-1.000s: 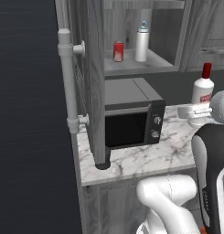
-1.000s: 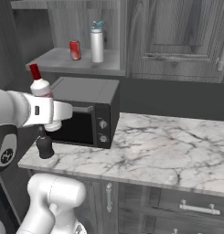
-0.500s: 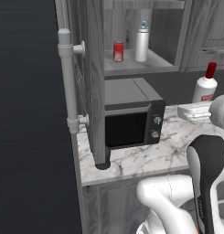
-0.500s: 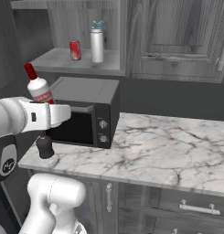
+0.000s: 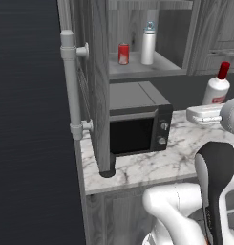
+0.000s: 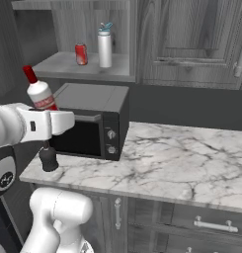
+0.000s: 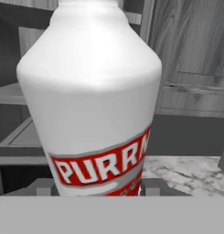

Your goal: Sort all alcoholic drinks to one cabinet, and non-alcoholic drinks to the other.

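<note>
White bottle held aloft over the bench

The hand [image 6: 52, 122] grips the white bottle [image 6: 39, 94] tilted back, jaws part-closed around its body, in front of the microwave; the marble bench [image 6: 181, 163] lies bare to its right; beyond it, the open cabinet shelf [image 6: 78, 66] holds the red can [image 6: 81, 54] and the pale bottle [image 6: 104, 45]; below it stands the dark bottle [image 6: 48, 158].
</note>
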### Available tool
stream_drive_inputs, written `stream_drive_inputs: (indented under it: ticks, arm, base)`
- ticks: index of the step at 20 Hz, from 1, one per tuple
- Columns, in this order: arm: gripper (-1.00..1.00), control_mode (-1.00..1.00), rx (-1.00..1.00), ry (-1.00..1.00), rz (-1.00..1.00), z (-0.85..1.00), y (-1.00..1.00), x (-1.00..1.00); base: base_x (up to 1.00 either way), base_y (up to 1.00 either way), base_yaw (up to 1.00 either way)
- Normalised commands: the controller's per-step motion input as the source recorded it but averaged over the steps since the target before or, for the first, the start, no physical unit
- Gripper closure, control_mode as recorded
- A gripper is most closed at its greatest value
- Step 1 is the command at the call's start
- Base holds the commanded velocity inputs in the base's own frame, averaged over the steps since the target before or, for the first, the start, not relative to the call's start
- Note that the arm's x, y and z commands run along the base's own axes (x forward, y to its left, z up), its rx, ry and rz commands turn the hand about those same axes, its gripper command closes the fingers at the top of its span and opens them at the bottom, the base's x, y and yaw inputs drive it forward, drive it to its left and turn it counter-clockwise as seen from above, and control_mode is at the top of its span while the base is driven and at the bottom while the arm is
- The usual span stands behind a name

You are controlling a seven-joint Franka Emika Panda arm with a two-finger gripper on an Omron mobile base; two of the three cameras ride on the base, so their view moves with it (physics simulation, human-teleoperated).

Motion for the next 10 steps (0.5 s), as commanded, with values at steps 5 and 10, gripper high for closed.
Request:
stream_drive_inputs:
  ticks: [5,10]
  arm:
    - [1.0,-1.0,0.0,0.06,0.0,0.0,0.0,0.0]
    - [1.0,-1.0,0.0,0.03,0.0,0.0,0.0,0.0]
  base:
    - [0.0,0.0,0.0]
    - [0.0,0.0,0.0]
